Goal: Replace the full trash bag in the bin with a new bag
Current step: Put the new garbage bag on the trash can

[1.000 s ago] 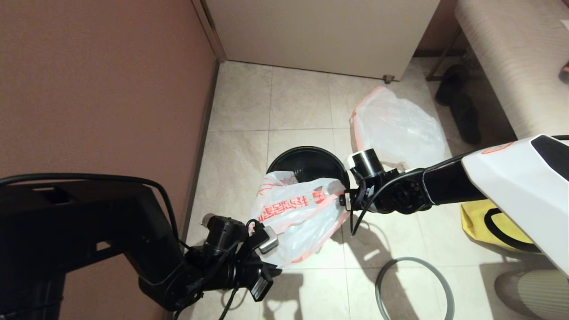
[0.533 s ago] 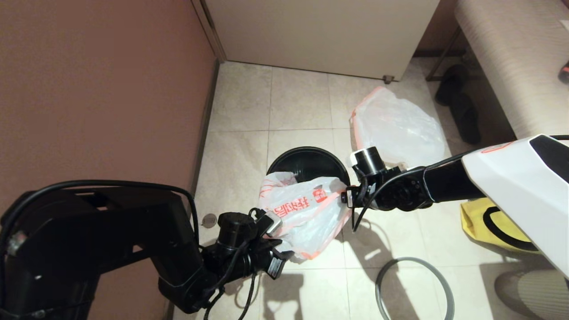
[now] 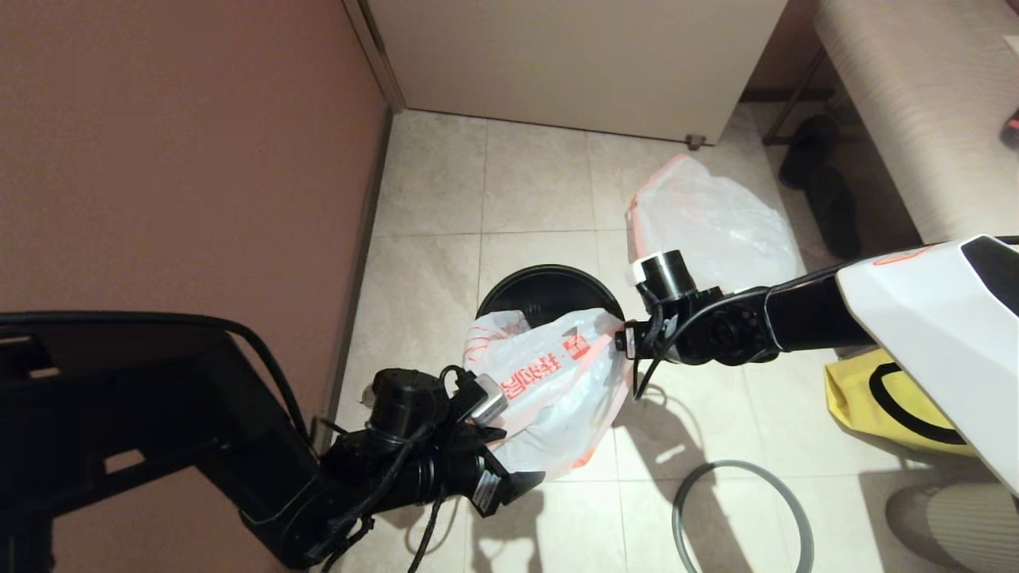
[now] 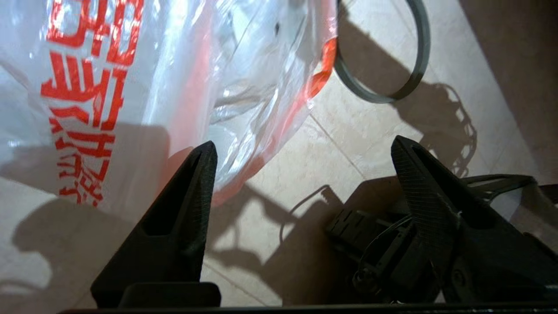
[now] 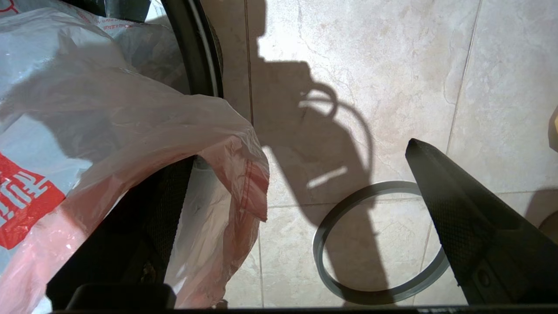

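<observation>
The new bag, translucent white with red characters, hangs over the near rim of the black bin. Its pink hem drapes over one finger of my right gripper, whose jaws stand wide open; the other finger is bare. My left gripper is open just below and beside the new bag, with only floor between its fingers. In the head view it is my left gripper at the bag's near side. The full trash bag lies on the floor behind the bin.
A grey hoop lies on the tiles to the near right, also the hoop under my right gripper. A yellow fabric bag sits at the right. A brown wall runs along the left, a door at the back.
My left gripper has opened and let go of the new bag, and has moved a little right. The bag now hangs from my right gripper's finger, drawn up nearer the bin.
</observation>
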Robot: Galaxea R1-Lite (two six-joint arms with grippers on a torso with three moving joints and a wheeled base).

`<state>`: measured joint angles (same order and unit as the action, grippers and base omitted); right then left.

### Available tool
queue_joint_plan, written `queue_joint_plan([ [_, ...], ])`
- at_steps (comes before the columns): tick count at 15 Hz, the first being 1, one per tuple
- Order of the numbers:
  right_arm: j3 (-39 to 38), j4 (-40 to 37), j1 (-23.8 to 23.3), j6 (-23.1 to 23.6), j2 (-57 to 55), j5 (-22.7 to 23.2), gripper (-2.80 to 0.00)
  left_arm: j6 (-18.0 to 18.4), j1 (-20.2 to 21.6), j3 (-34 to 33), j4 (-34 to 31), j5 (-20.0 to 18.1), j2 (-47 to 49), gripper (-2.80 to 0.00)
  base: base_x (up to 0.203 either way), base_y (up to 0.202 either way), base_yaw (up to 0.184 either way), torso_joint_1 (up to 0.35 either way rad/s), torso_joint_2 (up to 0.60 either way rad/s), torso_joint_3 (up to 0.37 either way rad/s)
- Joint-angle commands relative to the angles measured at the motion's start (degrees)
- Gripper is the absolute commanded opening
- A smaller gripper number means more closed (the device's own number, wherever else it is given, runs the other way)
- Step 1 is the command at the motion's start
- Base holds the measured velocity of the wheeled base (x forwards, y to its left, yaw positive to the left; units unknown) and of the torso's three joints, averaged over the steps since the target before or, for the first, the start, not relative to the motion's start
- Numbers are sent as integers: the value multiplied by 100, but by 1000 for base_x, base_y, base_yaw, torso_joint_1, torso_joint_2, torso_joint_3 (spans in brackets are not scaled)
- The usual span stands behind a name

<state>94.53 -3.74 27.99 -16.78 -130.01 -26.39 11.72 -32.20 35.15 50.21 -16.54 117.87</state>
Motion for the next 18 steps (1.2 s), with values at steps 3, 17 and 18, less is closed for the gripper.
queue_joint_plan([
  [3,-130,-198,109,-31,84,-3,0,-193,-2,250,58,0,357,0,0,0,0,0,0,0],
  [17,-119,119,181,-431,431,87,0,-1277,-10,1559,529,2169,1087,0,0,0,0,0,0,0],
  [18,-128,100,190,-440,460,126,0,-1509,-38,1623,620,2310,1056,0,0,0,0,0,0,0],
])
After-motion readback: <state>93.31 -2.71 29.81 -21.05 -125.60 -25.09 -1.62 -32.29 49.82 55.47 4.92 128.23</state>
